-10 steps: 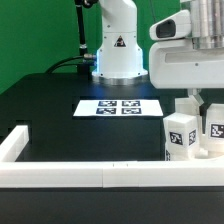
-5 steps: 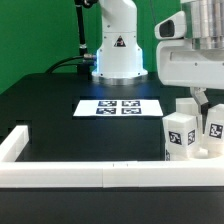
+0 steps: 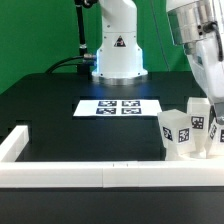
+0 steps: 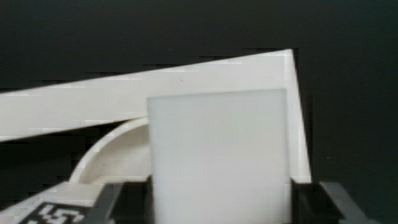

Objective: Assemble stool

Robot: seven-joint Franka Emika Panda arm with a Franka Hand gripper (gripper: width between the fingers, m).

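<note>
My gripper (image 3: 203,108) comes down tilted from the upper right of the exterior view and is shut on a white stool leg (image 3: 180,133) with black-and-white tags, which stands tilted just inside the border rail. In the wrist view the same leg (image 4: 217,150) fills the space between my dark fingers (image 4: 111,203), and my gripper (image 4: 217,208) is closed round it. Another tagged leg (image 3: 216,136) stands close beside it at the exterior view's right. A curved white edge of the round seat (image 4: 103,152) shows behind the held leg in the wrist view.
The long white border rail (image 3: 90,178) runs along the front and turns back at the exterior view's left (image 3: 14,146); its other corner shows in the wrist view (image 4: 196,85). The marker board (image 3: 120,107) lies mid-table before the robot base (image 3: 118,55).
My hand has twisted round. The held leg has turned with it.
</note>
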